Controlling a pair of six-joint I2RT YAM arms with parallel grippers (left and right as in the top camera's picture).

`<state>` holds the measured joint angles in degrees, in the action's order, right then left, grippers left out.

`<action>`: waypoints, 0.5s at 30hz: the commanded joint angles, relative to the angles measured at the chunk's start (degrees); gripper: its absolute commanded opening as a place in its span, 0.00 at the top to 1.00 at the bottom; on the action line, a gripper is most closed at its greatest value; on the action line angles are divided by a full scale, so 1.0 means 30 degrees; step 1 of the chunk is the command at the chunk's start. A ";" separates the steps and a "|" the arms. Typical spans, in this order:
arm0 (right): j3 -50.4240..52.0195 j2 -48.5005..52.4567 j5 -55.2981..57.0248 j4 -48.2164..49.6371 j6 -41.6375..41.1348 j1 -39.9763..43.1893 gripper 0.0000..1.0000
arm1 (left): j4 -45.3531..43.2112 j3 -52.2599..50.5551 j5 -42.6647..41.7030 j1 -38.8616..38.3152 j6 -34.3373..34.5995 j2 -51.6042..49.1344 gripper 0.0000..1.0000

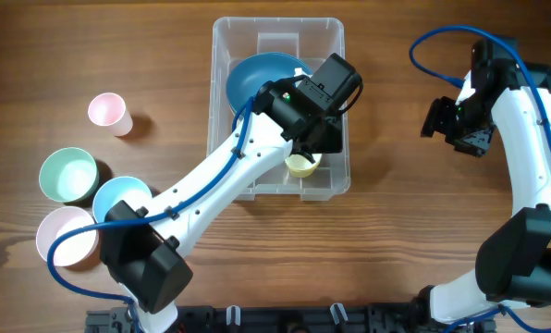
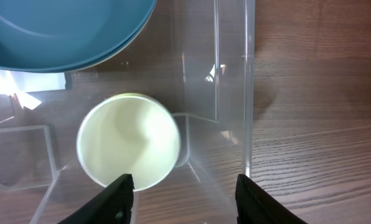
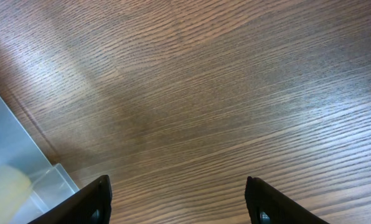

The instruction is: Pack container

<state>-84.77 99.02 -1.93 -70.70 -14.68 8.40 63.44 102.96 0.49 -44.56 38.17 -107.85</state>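
Left wrist, left pincer (image 2: 184,188) spread, empty, above cup (image 2: 128,149) inside container (image 2: 232,93)

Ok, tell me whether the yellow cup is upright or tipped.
Upright. The yellow cup stands in the container, its round open mouth facing the left wrist camera above.

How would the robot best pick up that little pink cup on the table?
Probably from above, pinching its rim: the pink cup stands upright, mouth open, apart from the green bowl, so one finger can go inside, one outside.
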 commanded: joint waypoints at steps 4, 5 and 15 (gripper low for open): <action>-0.0299 -0.0226 -0.0291 -0.0109 -0.0102 -0.0022 0.30 | 0.0058 0.0204 0.2397 0.3869 -0.0087 0.2820 0.38; -0.0299 -0.0226 -0.0284 -0.0153 -0.0102 -0.0022 0.30 | 0.0073 0.0204 0.2871 0.4976 -0.0109 0.3432 0.37; -0.0299 -0.0226 -0.0240 -0.0182 -0.0109 -0.0029 0.30 | 0.0073 0.0168 0.2062 1.7114 -0.0131 0.2616 0.30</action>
<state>-84.77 99.02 -1.96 -71.16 -14.68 8.40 63.42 103.33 8.25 2.50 38.04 -95.00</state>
